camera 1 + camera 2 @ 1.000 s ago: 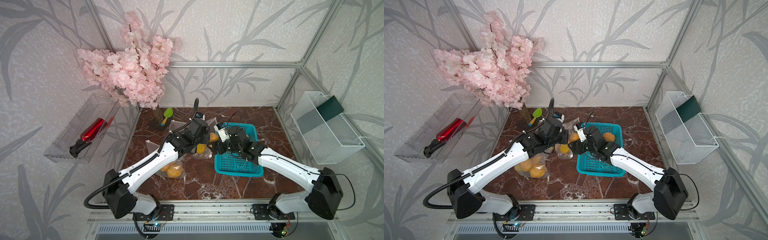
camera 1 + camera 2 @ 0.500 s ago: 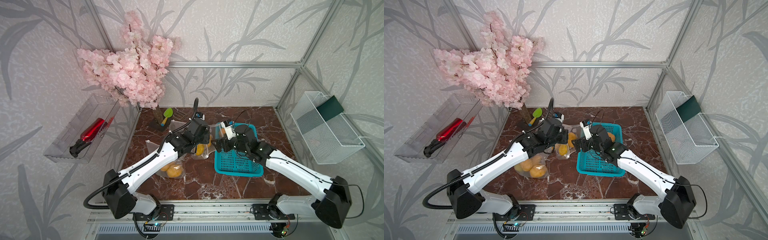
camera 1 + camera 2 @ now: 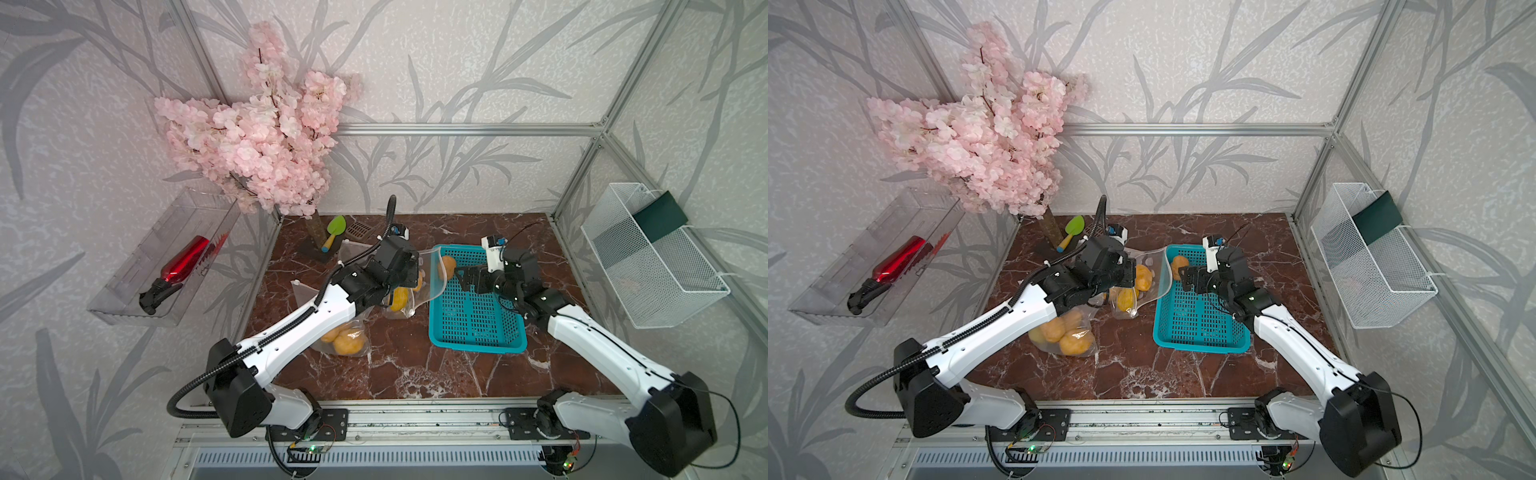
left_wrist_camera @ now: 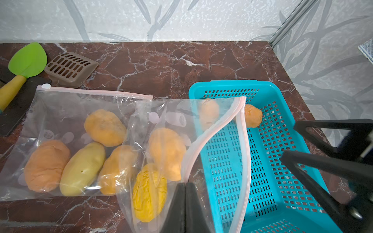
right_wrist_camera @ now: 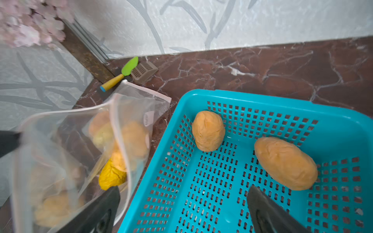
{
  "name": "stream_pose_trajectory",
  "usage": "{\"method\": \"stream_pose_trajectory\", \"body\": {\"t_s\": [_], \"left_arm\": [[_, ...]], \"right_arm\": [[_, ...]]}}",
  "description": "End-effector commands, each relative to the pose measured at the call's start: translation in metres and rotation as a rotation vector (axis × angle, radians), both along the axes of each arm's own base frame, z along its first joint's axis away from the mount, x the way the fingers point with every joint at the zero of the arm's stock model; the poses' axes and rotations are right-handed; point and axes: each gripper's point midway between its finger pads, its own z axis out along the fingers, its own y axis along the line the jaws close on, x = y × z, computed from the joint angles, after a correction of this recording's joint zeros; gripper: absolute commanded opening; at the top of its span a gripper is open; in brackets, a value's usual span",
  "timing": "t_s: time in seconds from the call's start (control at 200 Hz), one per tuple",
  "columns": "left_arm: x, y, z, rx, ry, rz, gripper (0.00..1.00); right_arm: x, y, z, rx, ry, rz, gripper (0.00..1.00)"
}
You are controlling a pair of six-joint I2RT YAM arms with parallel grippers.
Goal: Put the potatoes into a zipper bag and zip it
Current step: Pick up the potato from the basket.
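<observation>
My left gripper (image 4: 185,184) is shut on the rim of an open zipper bag (image 4: 201,125), holding its mouth up over the left edge of the teal basket (image 3: 478,347). Two potatoes lie in that bag, one orange (image 4: 167,153) and one wrinkled yellow (image 4: 149,191). Over the basket floor my right gripper (image 5: 184,188) stands wide open with nothing between its fingers. Two orange potatoes rest in the basket, one (image 5: 208,131) at its far wall and one (image 5: 285,163) close to a fingertip.
A zipped bag (image 4: 60,105) with several potatoes lies behind the held one. Another bag of potatoes (image 3: 345,338) sits under my left arm. A green spatula (image 4: 28,58), a brown scoop (image 4: 70,68) and the blossom tree (image 3: 257,137) stand at the back left.
My right gripper has drawn back from the bag's mouth to over the basket, its jaws spreading wider. The left gripper has kept its hold on the bag's rim.
</observation>
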Motion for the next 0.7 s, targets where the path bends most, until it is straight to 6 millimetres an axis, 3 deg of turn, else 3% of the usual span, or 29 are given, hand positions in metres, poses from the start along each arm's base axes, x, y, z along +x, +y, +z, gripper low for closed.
{"method": "stream_pose_trajectory", "body": {"t_s": [0.0, 0.315, 0.54, 0.695], "left_arm": [[0.003, 0.004, 0.017, -0.017, -0.033, 0.015, 0.00], [0.003, 0.006, 0.019, -0.012, -0.040, 0.018, 0.00], [0.003, 0.006, 0.015, -0.007, -0.032, 0.015, 0.00], [0.003, 0.007, 0.015, -0.006, -0.031, 0.015, 0.00]], "right_arm": [[0.022, 0.010, -0.020, 0.023, 0.064, 0.015, 0.99], [0.074, 0.025, -0.093, -0.100, 0.254, 0.023, 1.00], [0.090, 0.029, -0.115, -0.140, 0.299, 0.023, 0.98], [0.092, 0.032, -0.124, -0.141, 0.318, 0.031, 0.86]]}}
